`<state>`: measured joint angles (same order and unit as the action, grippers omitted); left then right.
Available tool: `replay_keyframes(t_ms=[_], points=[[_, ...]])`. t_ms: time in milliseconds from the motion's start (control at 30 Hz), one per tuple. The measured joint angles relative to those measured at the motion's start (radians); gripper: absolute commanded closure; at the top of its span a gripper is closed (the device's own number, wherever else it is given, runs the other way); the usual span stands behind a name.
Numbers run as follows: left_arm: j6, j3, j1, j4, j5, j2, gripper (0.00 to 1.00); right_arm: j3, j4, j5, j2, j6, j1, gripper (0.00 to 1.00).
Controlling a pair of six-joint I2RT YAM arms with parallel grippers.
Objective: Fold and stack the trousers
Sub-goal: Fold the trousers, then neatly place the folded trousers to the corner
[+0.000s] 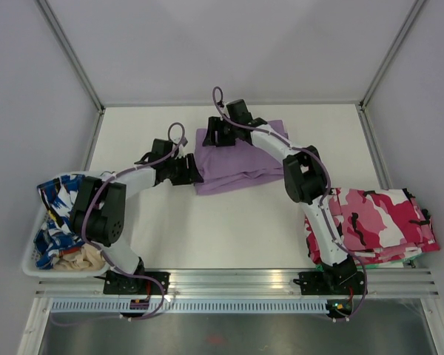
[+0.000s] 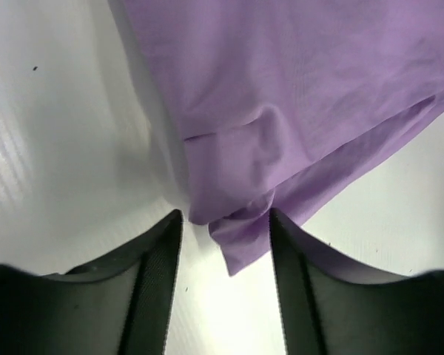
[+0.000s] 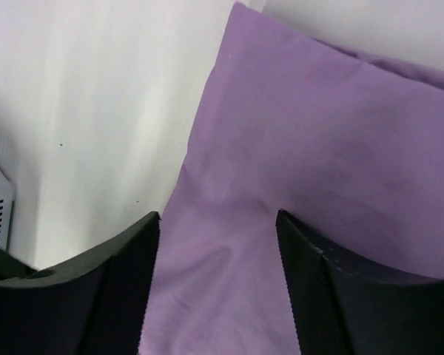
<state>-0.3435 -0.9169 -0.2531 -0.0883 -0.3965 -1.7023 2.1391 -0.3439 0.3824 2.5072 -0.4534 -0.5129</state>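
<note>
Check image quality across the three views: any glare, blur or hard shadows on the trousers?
Top external: even, diffuse light, sharp, only soft shadows beside the thin lilac-purple cloth trousers. Left wrist: streaky glare on the glossy white table; left gripper fingers near-black and soft. Right wrist: trousers well lit, right gripper fingers blurred, underexposed.

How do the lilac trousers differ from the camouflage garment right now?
The trousers are plain lilac; the camouflage garment is patterned pink, white and black. The trousers lie at the far middle of the table, with the left gripper and right gripper open at their edge; the camouflage garment sits at the right side, no gripper near. Both are folded cloth.
</note>
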Motion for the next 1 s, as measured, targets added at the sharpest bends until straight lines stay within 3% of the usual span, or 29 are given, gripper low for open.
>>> replay_keyframes(t_ms=[33,133,233,533,767,1000], points=[[0.004,-0.008,0.001,-0.025,0.002,0.010,0.21,0.000,-0.015,-0.008,-0.017,0.016,0.002,0.19],[0.007,-0.071,0.011,-0.101,0.005,0.036,0.14,-0.008,-0.045,-0.027,-0.095,0.061,0.019,0.07],[0.005,-0.189,0.037,-0.145,0.005,0.043,0.05,-0.038,-0.060,-0.042,-0.223,0.083,0.068,0.02],[-0.062,-0.383,0.092,-0.082,-0.001,-0.035,0.06,-0.317,-0.057,-0.155,-0.576,0.111,0.368,0.02],[-0.149,-0.420,0.089,-0.019,-0.007,-0.242,0.10,-0.505,-0.088,-0.210,-0.525,0.127,0.443,0.02],[-0.166,-0.420,0.089,0.013,-0.007,-0.322,0.13,-0.639,-0.021,-0.183,-0.434,0.106,0.438,0.02]])
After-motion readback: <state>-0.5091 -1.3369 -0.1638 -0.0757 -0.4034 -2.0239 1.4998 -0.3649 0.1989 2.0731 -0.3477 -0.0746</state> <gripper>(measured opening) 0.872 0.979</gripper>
